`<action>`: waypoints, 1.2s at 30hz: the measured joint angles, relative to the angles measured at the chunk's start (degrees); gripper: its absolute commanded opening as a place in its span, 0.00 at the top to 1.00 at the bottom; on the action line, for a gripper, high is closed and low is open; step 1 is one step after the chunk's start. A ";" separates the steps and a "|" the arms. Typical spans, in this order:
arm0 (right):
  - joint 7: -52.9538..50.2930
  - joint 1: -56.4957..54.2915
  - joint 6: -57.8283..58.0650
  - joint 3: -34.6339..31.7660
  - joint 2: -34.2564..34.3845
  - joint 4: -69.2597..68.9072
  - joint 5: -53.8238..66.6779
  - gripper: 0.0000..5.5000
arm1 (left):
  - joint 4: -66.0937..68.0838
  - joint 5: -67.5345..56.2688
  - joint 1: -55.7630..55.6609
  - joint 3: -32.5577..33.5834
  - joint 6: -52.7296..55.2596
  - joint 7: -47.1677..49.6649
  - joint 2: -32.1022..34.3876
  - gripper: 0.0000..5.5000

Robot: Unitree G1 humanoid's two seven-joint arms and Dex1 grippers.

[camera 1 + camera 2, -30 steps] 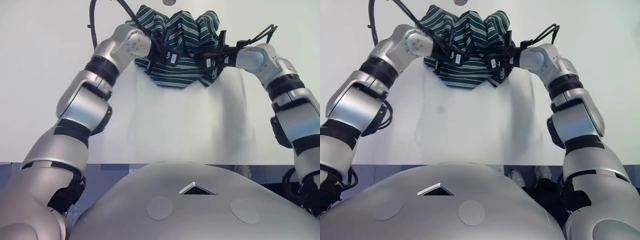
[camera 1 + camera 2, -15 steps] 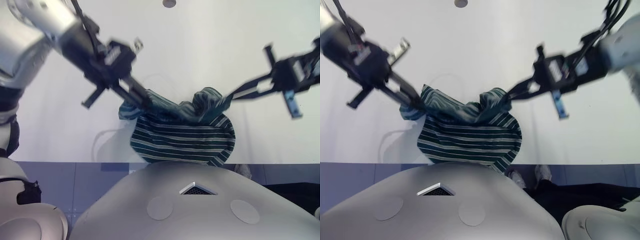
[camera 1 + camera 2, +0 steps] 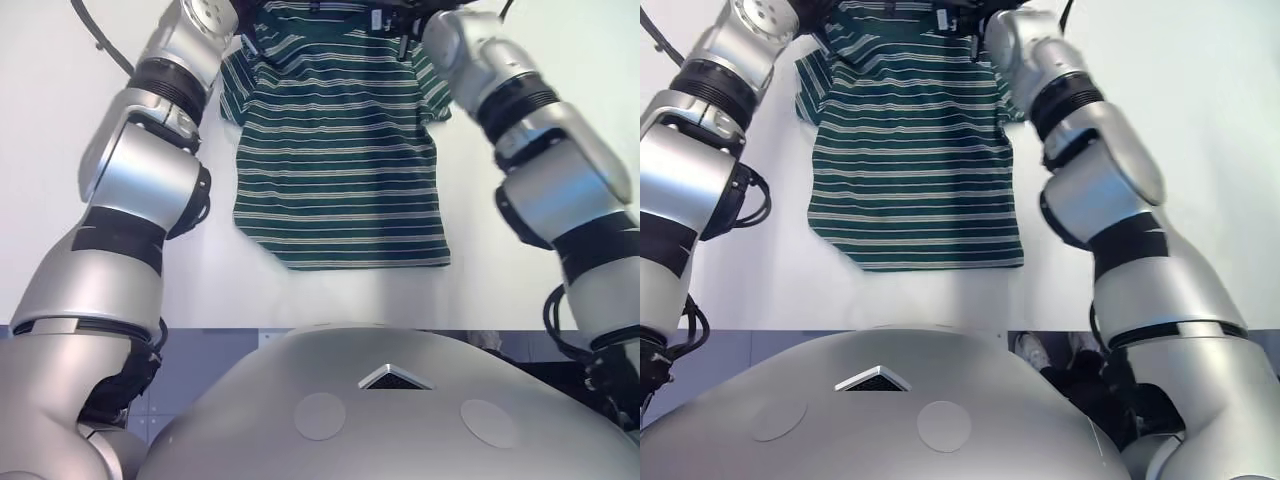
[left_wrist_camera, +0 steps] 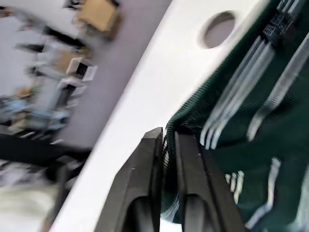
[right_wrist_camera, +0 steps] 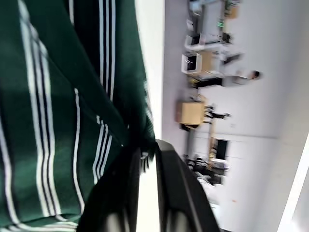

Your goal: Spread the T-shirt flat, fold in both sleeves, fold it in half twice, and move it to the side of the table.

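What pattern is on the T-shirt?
Dark green with thin white stripes running across it; the T-shirt shows best in the left eye view.

The shirt (image 3: pixel 340 170) runs off the eye views' top edge — collar cut away, shoulders covered by the left arm (image 3: pixel 150 170) and right arm (image 3: pixel 520 130). Its edge at the left gripper (image 4: pixel 167 140) vanishes between the jaws. At the right gripper (image 5: pixel 146 154) the pinched cloth is blurred — as is the room (image 5: pixel 212 72) behind.

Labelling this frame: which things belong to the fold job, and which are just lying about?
Job: T-shirt, spread out; left gripper and right gripper, jaws shut on its far edge; table.
Lying about: hole in the table; box in the room behind.
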 measured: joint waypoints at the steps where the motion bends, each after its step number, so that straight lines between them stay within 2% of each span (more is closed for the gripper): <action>1: -5.32 -0.15 0.14 -0.87 1.71 2.61 -1.12 0.76 | 1.35 1.67 0.00 1.18 -1.84 6.12 -0.62 0.81; 3: -9.29 -0.43 0.26 -3.55 1.71 4.72 -1.08 0.68 | 1.90 4.00 -0.05 2.93 -4.98 13.21 -0.28 0.74; 5: -10.33 -0.43 0.46 -7.46 0.43 6.09 0.17 0.60 | 2.02 4.42 -0.16 5.59 -7.48 16.01 0.05 0.73; 8: -11.29 -0.42 -0.84 -12.68 -1.60 6.22 2.09 0.60 | 2.71 3.18 -0.14 11.70 -6.33 13.27 0.03 0.73; 11: -8.71 0.86 -2.84 -14.37 -2.12 4.72 2.44 0.60 | 2.56 3.96 0.97 13.18 -6.14 10.08 -0.02 0.73; 13: -6.33 5.09 -2.65 -14.64 -1.74 4.81 2.29 0.60 | -0.06 2.97 2.78 15.97 -10.57 9.51 0.30 0.73; 16: -5.96 10.20 -0.69 -15.15 -2.03 6.18 1.35 0.60 | -18.00 -2.52 11.09 20.18 -18.30 6.60 -0.79 0.73; 18: -6.35 10.61 -0.09 -15.22 -3.93 5.82 1.16 0.60 | -29.95 -4.00 17.68 20.72 -17.85 5.17 -2.07 0.73; 20: -6.41 11.73 0.66 -15.69 -7.67 5.59 1.15 0.60 | -42.21 -5.42 24.75 21.62 -14.93 4.16 -2.21 0.73; 22: -7.69 14.66 1.54 -18.13 -14.50 5.77 1.45 0.60 | -56.16 -7.24 33.94 23.48 -8.60 3.32 -1.85 0.73; 25: -12.49 15.05 -0.28 -23.26 -20.38 4.94 3.88 0.60 | -64.15 -6.90 41.19 24.63 -1.71 3.40 -1.66 0.73; 27: -12.63 13.87 -3.96 -26.76 -18.28 3.23 7.23 0.60 | -66.48 -5.91 41.53 24.69 -0.15 3.44 -1.92 0.73; 29: -9.84 9.75 -6.21 -30.68 -12.39 1.62 11.54 0.60 | -67.97 -5.18 42.02 24.79 1.08 3.43 -2.25 0.73; 32: -0.25 7.56 -4.53 -38.42 -3.11 2.42 20.53 0.60 | -69.15 -5.22 42.57 25.05 2.46 3.27 -3.92 0.73; 36: 7.81 7.52 -2.28 -40.68 6.09 4.54 23.51 0.60 | -69.43 -5.15 42.57 24.43 3.19 3.07 -6.27 0.73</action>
